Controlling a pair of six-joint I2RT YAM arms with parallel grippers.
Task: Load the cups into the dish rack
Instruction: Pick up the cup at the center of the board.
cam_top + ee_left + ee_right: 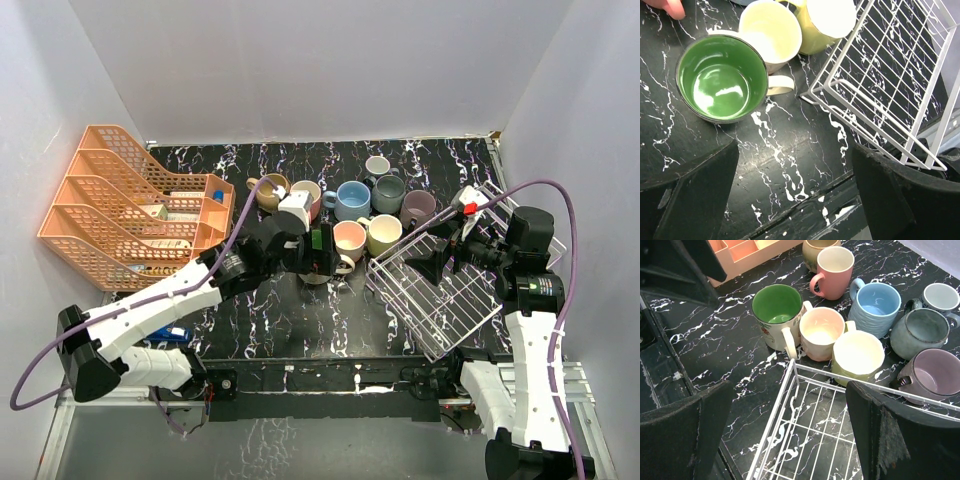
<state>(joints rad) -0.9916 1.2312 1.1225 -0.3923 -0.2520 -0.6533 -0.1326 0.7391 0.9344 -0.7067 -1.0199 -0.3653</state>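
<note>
Several mugs stand in a cluster at mid-table: tan (268, 190), pink (308, 195), blue (352, 200), small grey (377, 166), grey-teal (388, 192), mauve (417, 208), peach (349, 240), pale yellow (384, 234). The green mug (720, 80) stands upright, partly hidden under my left gripper (318, 252). That gripper (795, 195) is open and empty, well above the mug. The white wire dish rack (440, 285) lies right of the mugs, touching the pale yellow one (858, 356). My right gripper (790, 440) is open and empty above the rack's side by the mugs.
An orange tiered tray organizer (130, 215) holding small items stands at the far left. A blue object (172, 333) lies by the left arm's base. White walls close in the back and sides. The middle of the table lies under my left gripper.
</note>
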